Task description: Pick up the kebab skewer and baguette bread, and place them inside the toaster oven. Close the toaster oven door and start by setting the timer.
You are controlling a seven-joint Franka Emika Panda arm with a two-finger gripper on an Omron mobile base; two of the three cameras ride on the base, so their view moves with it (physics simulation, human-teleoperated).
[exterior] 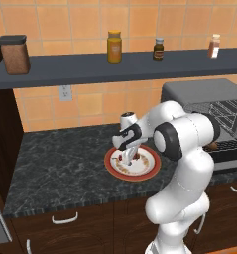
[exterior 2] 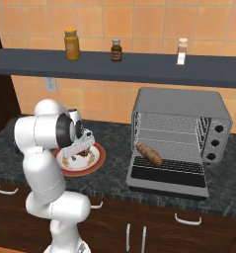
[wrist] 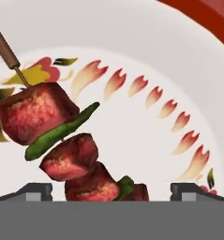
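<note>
Gripper (wrist: 111, 191) jaws apart, straddling the kebab skewer (wrist: 62, 140): glossy red chunks, green strips, wooden handle cut off upper left, on a flame-patterned plate (wrist: 146, 51).

Under the gripper (wrist: 111, 191) lies a glossy white glazed plate (wrist: 146, 136) with a painted red rim. Between its matt dark fingertips (wrist: 36, 191) sits the kebab skewer (wrist: 62, 140) — moist, rough-looking red meat chunks, smooth green pepper strips, a brown wooden handle. Beneath the plate, the counter (exterior: 60, 163) is polished dark speckled stone. Off to the gripper's right, the toaster oven (exterior 2: 181, 136) is matt grey metal with thin wire racks — the baguette bread (exterior 2: 149, 154) inside has a rough brown crust.
</note>
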